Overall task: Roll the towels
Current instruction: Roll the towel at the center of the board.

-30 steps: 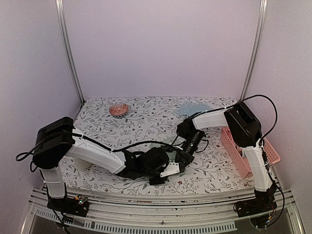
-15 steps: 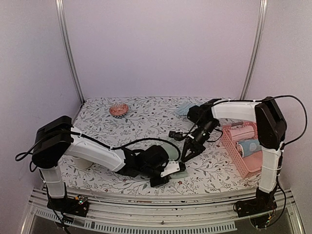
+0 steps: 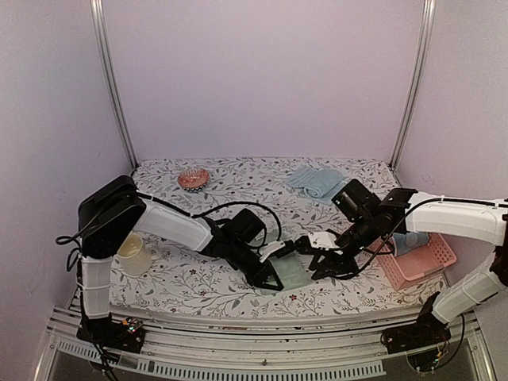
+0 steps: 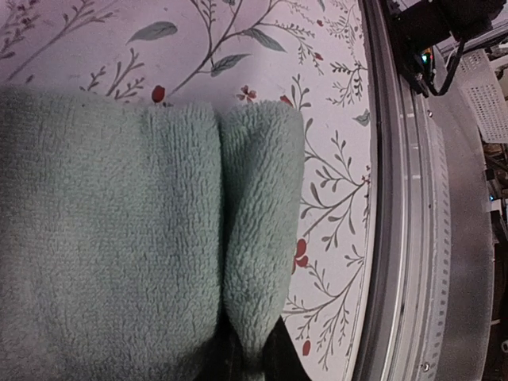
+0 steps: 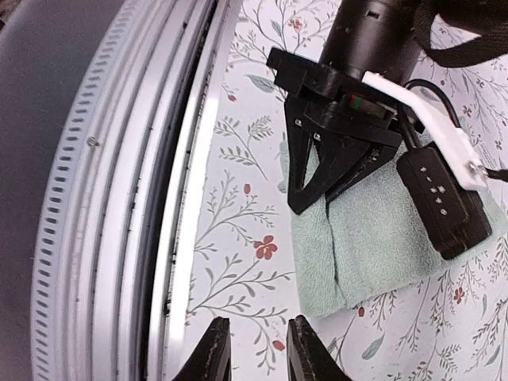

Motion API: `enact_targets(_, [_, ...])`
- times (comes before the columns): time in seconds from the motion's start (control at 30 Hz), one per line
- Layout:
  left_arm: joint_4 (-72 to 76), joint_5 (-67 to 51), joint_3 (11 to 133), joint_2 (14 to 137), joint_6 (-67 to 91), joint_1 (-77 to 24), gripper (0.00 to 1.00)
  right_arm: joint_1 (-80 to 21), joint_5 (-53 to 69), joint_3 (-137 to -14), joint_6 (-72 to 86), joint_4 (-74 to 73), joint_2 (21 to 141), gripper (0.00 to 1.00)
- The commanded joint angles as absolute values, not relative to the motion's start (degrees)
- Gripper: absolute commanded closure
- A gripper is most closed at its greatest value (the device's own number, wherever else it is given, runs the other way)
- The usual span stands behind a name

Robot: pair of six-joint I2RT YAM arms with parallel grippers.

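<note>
The pale sage green towel (image 3: 290, 270) lies near the table's front edge, its near edge folded into a thick fold (image 4: 258, 238). My left gripper (image 3: 268, 278) is shut on that fold; the dark fingertips (image 4: 282, 361) pinch the cloth at the bottom of the left wrist view. My right gripper (image 3: 317, 263) hovers just right of the towel, over the table. Its jaws (image 5: 259, 353) stand apart with only tablecloth between them, short of the towel's corner (image 5: 325, 298). The light blue towel (image 3: 316, 181) lies flat at the back right.
A pink basket (image 3: 419, 255) stands at the right edge, partly behind my right arm. A cream cup (image 3: 133, 254) sits at the left, a small pink bowl (image 3: 193, 178) at the back. The metal front rail (image 5: 119, 222) runs close beside both grippers.
My right gripper let go, opened and swung up to the right of the green towel. My left gripper closed on the towel's folded edge and its arm shifted to the right.
</note>
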State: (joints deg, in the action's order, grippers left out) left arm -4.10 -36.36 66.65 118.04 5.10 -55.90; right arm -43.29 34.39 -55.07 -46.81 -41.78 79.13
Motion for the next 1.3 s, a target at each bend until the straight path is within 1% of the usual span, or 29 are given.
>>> enact_targets(0.0, [-8.16, -42.43, 66.66, 122.7, 10.52, -55.12, 0.98, -49.91, 18.35, -52.26, -46.12, -28.85, 83.74, 0.72])
enact_targets(0.13, [-8.03, -42.26, 66.64, 124.14, 11.51, -54.77, 0.97, -54.47, 10.3, -51.84, -46.92, -22.93, 88.16, 0.7])
enact_targets(0.23, [-8.04, -42.08, 66.73, 124.34, 11.75, -54.76, 0.97, -56.34, 6.95, -51.41, -47.68, -20.18, 90.16, 0.63])
enact_targets(0.37, [-8.06, -41.77, 66.8, 124.66, 12.13, -54.67, 0.96, -57.57, 7.23, -50.93, -49.35, -18.79, 91.18, 0.61])
enact_targets(0.67, [-8.08, -41.51, 66.97, 124.82, 11.8, -54.24, 0.95, -58.67, 8.96, -51.08, -51.12, -19.29, 95.2, 0.61])
enact_targets(0.77, [-8.57, -41.36, 67.12, 124.65, 11.28, -54.01, 0.94, -58.78, 8.86, -51.22, -51.32, -19.12, 96.87, 0.65])
enact_targets(0.83, [-9.12, -41.06, 67.12, 124.03, 10.67, -53.85, 0.92, -58.74, 8.86, -51.16, -51.54, -18.99, 97.69, 0.76])
enact_targets(0.87, [-9.06, -41.05, 66.86, 123.3, 10.08, -53.8, 0.9, -58.79, 9.19, -51.14, -51.55, -19.28, 98.01, 0.84])
enact_targets(0.9, [-9.08, -40.58, 66.43, 122.07, 9.18, -53.8, 0.86, -58.8, 9.8, -51.34, -51.65, -19.9, 98.19, 0.88])
enact_targets(0.97, [-6.99, -37.5, 63.72, 117.82, 7.27, -54.02, 0.72, -58.76, 12.26, -52.02, -51.72, -22.25, 98.53, 0.94])
enact_targets(1.0, [-5.44, -36.16, 61.73, 114.01, 6.78, -54.01, 0.64, -58.77, 13.58, -52.55, -51.55, -24.28, 98.72, 0.95])
enact_targets(1.03, [-3.89, -34.78, 59.52, 111.12, 6.8, -53.95, 0.61, -58.73, 15.06, -53.03, -51.45, -25.32, 98.78, 0.96])
enact_targets(1.07, [-2.57, -33.36, 57.58, 107.0, 7.16, -53.54, 0.59, -58.73, 16.61, -53.6, -51.18, -27.61, 98.82, 0.97])
enact_targets(1.27, [2.65, -22.1, 45.0, 92.48, 10.4, -53.56, 0.57, -56.92, 27.13, -60.39, -49.68, -38.22, 102.48, 0.97])
